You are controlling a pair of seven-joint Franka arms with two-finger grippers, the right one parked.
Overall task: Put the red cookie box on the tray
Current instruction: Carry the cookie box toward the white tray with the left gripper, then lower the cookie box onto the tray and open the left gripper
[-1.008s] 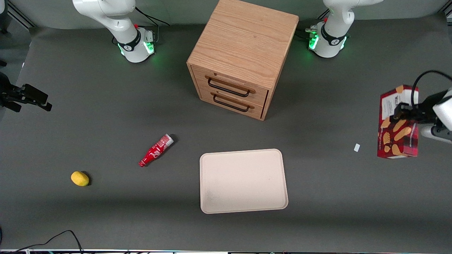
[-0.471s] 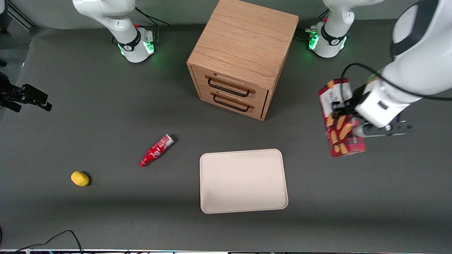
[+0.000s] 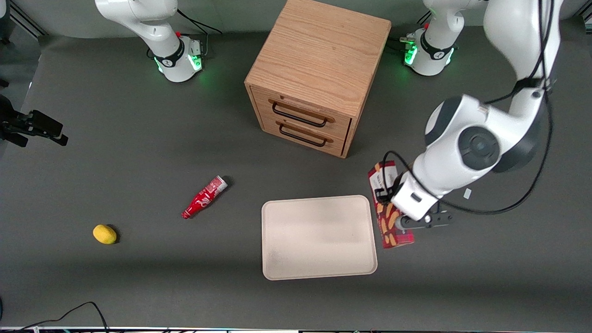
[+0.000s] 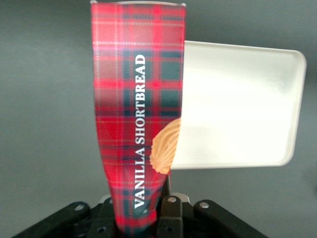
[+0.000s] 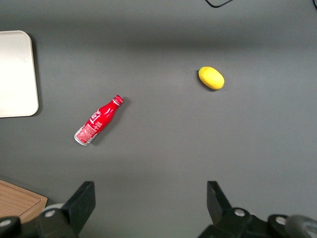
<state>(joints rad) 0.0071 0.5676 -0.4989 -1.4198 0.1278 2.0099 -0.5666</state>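
The gripper (image 3: pixel 401 216), closed on the red cookie box (image 3: pixel 390 212) just beside the tray (image 3: pixel 318 237), may release too early and miss the rim.

**Box held at the tray's edge**

The gripper (image 3: pixel 393 212) clamps the red cookie box (image 3: pixel 390 208) above the table, just beside the tray (image 3: pixel 317 237) — at its edge toward the working arm's end, nearer the front camera than the drawer cabinet (image 3: pixel 317 74).
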